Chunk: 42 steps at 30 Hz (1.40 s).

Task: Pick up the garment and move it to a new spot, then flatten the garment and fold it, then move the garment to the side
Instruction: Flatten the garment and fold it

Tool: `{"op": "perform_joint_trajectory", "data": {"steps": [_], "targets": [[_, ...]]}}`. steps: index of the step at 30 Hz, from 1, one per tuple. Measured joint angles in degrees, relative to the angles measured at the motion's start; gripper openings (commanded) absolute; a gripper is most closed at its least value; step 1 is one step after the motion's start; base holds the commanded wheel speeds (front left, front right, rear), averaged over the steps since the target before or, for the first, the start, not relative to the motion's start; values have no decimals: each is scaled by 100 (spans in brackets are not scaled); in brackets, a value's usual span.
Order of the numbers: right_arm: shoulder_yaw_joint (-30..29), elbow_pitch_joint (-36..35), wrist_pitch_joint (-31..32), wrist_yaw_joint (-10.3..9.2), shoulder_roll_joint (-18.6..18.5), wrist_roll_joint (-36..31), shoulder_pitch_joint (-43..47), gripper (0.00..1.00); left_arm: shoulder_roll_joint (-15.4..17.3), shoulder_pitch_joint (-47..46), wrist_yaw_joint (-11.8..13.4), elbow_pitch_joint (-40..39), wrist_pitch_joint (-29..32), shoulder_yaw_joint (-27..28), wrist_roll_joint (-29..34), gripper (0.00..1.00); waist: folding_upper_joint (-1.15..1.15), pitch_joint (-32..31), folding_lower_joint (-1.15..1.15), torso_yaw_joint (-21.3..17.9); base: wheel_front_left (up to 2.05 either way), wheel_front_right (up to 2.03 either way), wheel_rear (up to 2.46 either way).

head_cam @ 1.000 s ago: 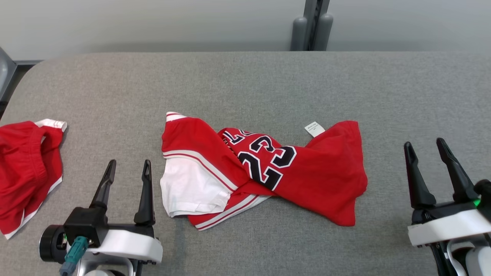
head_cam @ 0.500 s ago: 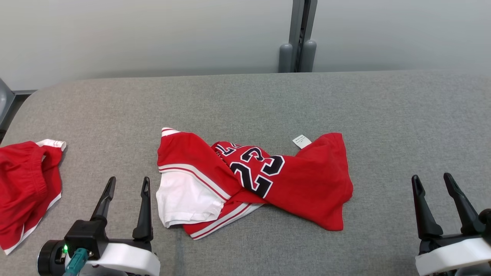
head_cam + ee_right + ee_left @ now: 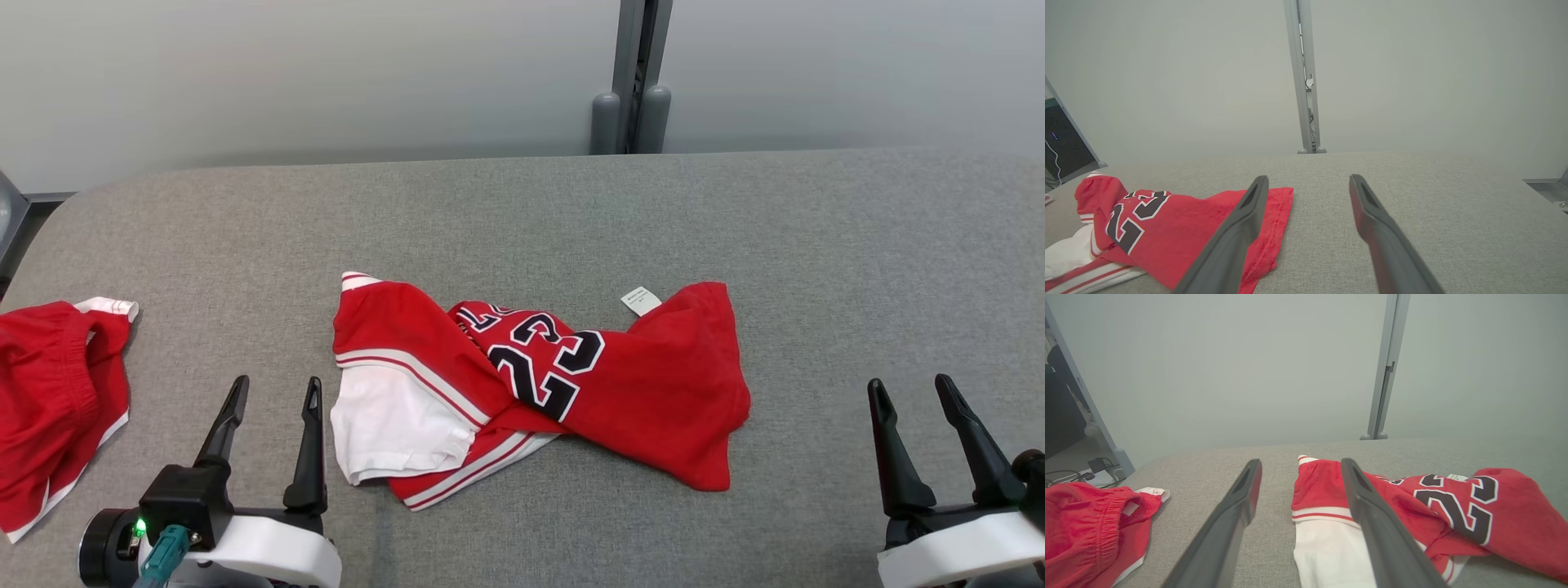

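The garment [image 3: 653,392] is a red jersey with white sleeves and a black "23", lying twisted and crumpled in the middle of the grey table [image 3: 522,212]. It also shows in the left wrist view [image 3: 1412,506] and the right wrist view [image 3: 1180,224]. My left gripper [image 3: 276,390] stands open at the lower left, just left of the jersey's white sleeve, with nothing between its fingers. My right gripper [image 3: 910,388] stands open at the lower right, well clear of the jersey's red hem. In its own view the left gripper [image 3: 1300,465] points past the sleeve; the right gripper [image 3: 1308,179] points at bare table.
A second red garment [image 3: 57,392] with white trim and an elastic waistband lies at the table's left edge, also seen as red shorts [image 3: 1090,522]. A grey post [image 3: 633,73] stands against the pale wall behind the table. Bare table lies to the right and behind.
The head camera tilted up, so the whole picture slid downward since a second ago. The jersey lies as before. Both grippers stay open, almost still over the last half second.
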Motion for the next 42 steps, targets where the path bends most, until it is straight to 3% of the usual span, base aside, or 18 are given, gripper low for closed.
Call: {"op": "perform_joint_trajectory", "data": {"steps": [3, 12, 18, 25, 26, 28, 36, 42], "targets": [[13, -2, 29, 0, -8, 3, 7, 100, 4, -5, 8, -19, 13, -15, 2, 100, 0, 54, 0, 25, 0, 0, 0], [1123, 802, 630, 3, -506, 261, -215, 100, -56, -271, 8, -20, -63, -147, 13, 100, 0, 486, 0, 211, 0, 0, 0], [1666, 1607, 637, 3, -572, 521, -481, 100, -82, -437, 0, 137, -166, -193, 25, 100, 0, 733, 0, 380, 0, 0, 0], [1887, 2097, 412, 4, -591, 694, -862, 100, -90, -527, 0, 245, -238, -194, 25, 100, 0, 905, 0, 463, 0, 0, 0], [1916, 2143, 379, 4, -587, 726, -896, 56, -87, -547, 0, 250, -242, -194, 25, 100, 0, 915, 0, 464, 0, 0, 0], [1956, 2229, 339, 3, -582, 780, -958, 0, -86, -598, 0, 263, -258, -196, 25, 100, 0, 925, 0, 463, 0, 0, 0], [1998, 2043, -71, 4, -590, 879, -977, 0, -31, -597, 22, 270, -274, -164, 11, 100, 0, 897, 0, 386, 0, 0, 0], [1734, 1425, -439, 4, -643, 810, -976, 0, 24, -583, 67, 210, -266, -135, 9, 100, 0, 867, 0, 259, 0, 0, 0]]}}
